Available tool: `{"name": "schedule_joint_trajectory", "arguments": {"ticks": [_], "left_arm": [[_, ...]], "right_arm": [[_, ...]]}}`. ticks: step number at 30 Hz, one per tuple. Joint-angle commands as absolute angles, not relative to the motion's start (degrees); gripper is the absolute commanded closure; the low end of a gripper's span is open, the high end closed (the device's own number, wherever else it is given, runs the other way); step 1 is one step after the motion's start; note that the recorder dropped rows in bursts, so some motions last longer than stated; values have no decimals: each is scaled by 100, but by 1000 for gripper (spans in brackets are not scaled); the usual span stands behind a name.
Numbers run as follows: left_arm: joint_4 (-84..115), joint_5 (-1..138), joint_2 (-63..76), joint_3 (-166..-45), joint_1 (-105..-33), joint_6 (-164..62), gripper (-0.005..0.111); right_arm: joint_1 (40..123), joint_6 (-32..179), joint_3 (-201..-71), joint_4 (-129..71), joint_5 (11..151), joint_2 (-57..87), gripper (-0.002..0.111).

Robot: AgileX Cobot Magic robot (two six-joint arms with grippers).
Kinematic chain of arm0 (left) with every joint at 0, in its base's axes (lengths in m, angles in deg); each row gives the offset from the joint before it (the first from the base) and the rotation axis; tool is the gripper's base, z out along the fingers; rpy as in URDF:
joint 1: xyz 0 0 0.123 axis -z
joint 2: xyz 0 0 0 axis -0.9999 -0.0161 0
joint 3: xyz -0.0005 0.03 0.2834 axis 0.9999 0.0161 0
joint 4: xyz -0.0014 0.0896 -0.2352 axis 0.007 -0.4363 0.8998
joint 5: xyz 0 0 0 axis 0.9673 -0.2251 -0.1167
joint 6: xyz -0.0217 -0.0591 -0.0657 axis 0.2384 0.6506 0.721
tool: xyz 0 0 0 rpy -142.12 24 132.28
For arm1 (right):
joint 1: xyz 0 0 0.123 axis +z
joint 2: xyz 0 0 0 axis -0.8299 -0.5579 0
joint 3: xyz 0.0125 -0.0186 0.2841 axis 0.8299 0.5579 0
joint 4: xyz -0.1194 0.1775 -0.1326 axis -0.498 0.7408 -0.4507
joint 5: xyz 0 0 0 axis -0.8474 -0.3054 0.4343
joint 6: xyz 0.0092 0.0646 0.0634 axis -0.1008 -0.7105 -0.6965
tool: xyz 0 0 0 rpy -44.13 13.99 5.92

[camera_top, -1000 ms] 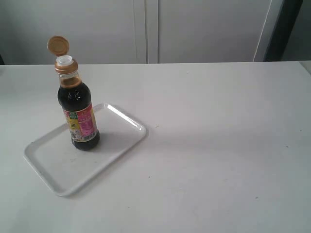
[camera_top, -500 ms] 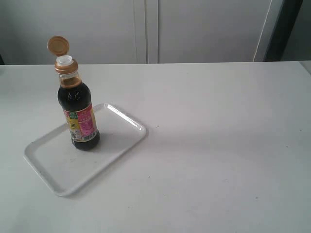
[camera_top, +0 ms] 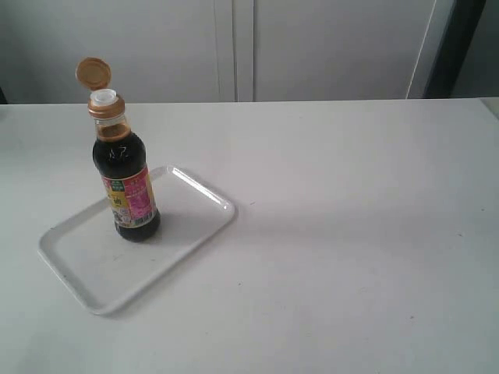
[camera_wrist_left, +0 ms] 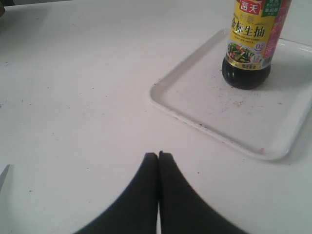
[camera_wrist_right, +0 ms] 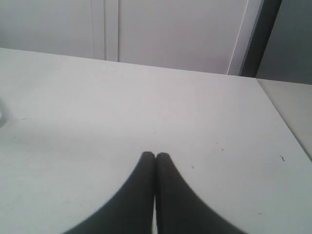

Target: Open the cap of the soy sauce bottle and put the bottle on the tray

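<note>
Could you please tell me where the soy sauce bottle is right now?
In the exterior view the soy sauce bottle stands upright on the tray, at the left of the table, its cap flipped open.

The bottle (camera_top: 125, 156) holds dark brown, near-black liquid. Its label (camera_top: 131, 199) is pink and yellow with a green patch. The cap (camera_top: 93, 73) is golden-brown and the spout (camera_top: 103, 97) white. The tray (camera_top: 86, 261) and table (camera_top: 351, 234) are white. The left gripper (camera_wrist_left: 158, 155) and right gripper (camera_wrist_right: 155, 155) are black.
</note>
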State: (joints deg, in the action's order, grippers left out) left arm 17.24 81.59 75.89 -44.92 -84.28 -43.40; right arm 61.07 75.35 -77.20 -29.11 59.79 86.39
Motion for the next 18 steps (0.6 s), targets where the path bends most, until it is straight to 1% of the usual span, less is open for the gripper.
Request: {"name": "schedule_joint_trajectory", "arguments": {"ticks": [1, 9, 18], "left_arm": [[1766, 8133, 7617, -4470, -8451, -4311, 107], [1766, 8133, 7617, -4470, -8451, -4311, 107], [1766, 8133, 7617, -4470, -8451, -4311, 107]], "right_arm": [[6071, 7497, -7525, -2911, 6030, 8672, 108], [6071, 7497, -7148, -2911, 6071, 8672, 108], [6071, 7497, -7148, -2911, 6162, 8672, 108]]}}
